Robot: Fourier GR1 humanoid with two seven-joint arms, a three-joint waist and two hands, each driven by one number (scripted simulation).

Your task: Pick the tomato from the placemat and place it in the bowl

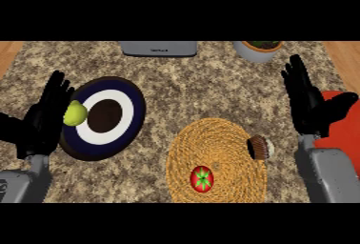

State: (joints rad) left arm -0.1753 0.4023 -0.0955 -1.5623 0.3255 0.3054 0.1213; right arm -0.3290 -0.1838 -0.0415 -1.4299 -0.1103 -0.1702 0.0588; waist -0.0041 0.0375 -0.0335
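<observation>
Both hands are released, fingers straight up. The left hand (44, 119) is beside the navy-and-white bowl (131, 102), with 1 yellow-green fruit (75, 113) at its left rim. The right hand (309, 107) partly hides a red round thing (345, 140). The tomato (202, 178) lies on the woven placemat (218, 140), with 1 cupcake (261, 147) at the mat's edge.

Soft, even, fairly bright light falls across the speckled desk (204, 81). Shadows are faint, with only a thin dark fringe under the lower-left edge of the plate (134, 109). The woven placemat (218, 143) and the tomato (202, 179) look warm and vivid. The black left hand (45, 114) and right hand (306, 100) show as dark shapes with little shading.
</observation>
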